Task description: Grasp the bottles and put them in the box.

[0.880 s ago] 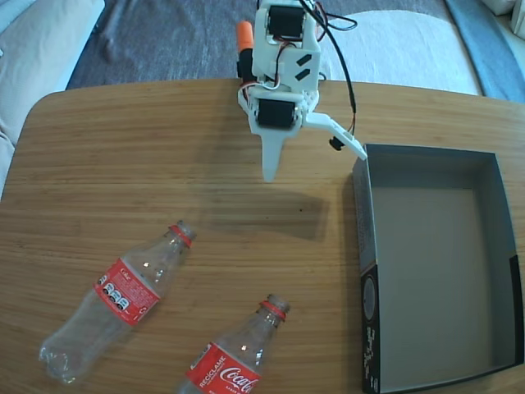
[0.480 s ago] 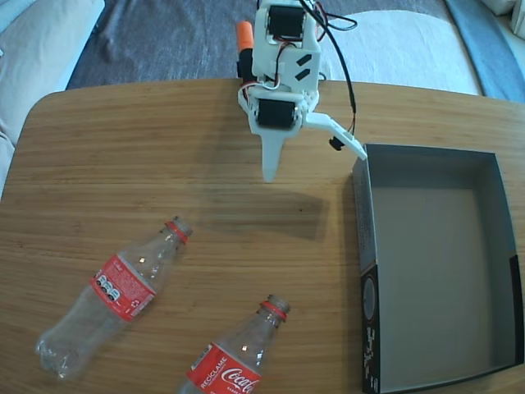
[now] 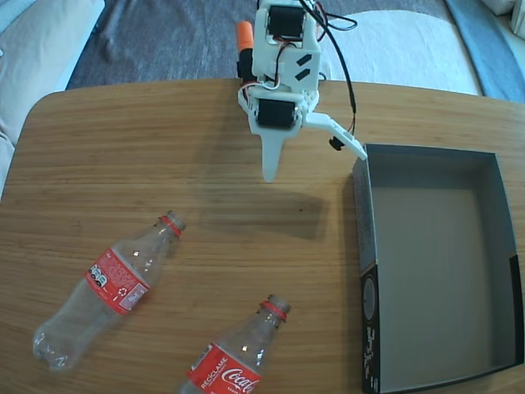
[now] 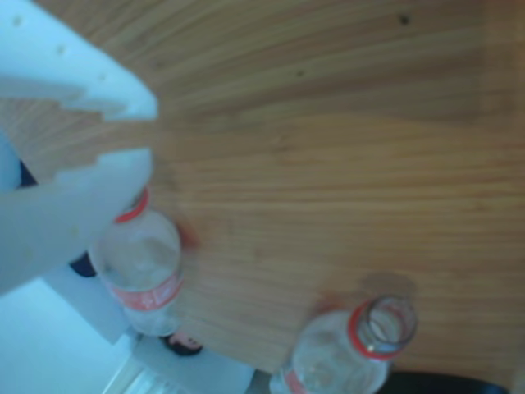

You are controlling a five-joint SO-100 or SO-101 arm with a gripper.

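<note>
Two clear bottles with red labels and red neck rings lie on the wooden table. In the fixed view one bottle (image 3: pixel 111 287) is at the lower left and the other bottle (image 3: pixel 234 357) is at the bottom edge, partly cut off. The black-sided box (image 3: pixel 368 304) with a grey inside stands at the right, nothing in it. My white gripper (image 3: pixel 316 164) hangs open over the far middle of the table, well apart from both bottles, one finger pointing down and the other spread toward the box. In the wrist view the gripper (image 4: pixel 149 131) partly covers one bottle (image 4: pixel 141 267); the other bottle (image 4: pixel 353 357) shows its open mouth.
The arm's base with an orange part (image 3: pixel 244 34) stands at the table's far edge. Beyond the table lie a grey blanket (image 3: pixel 164 37) and pale cushions (image 3: pixel 410 45). Bare wood (image 3: pixel 271 246) separates the bottles, the gripper and the box.
The left bottle has shifted to the left and slightly toward the far edge. The arm, the other bottle and the box have stayed put.
</note>
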